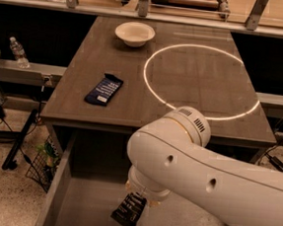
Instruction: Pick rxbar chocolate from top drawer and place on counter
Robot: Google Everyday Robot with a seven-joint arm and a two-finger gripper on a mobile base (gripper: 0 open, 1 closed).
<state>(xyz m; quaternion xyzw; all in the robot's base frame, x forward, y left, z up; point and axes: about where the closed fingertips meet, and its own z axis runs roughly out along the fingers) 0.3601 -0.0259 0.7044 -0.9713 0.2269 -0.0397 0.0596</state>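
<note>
Down at the near edge, the top drawer (86, 211) stands pulled out, and the rxbar chocolate (129, 211) is in it – black wrapper, tilted, its upper end tucked right under the end effector (143, 197). The end effector is rising from the drawer, directly over the bar, but the bulky white arm (210, 180) covers most of it. The gripper is clamped on the bar, and the bar's lower end is clear of the drawer floor. My read: this is the pick step, just past the grasp, lifting the bar. Next comes the rest of the lift clear of the drawer front, then a carry up and over onto the worktop (87, 55). Further back, a dark blue wrapped bar (104, 89) lies left of the circle of light (145, 74) – and beyond that, a pale bowl (134, 33).
</note>
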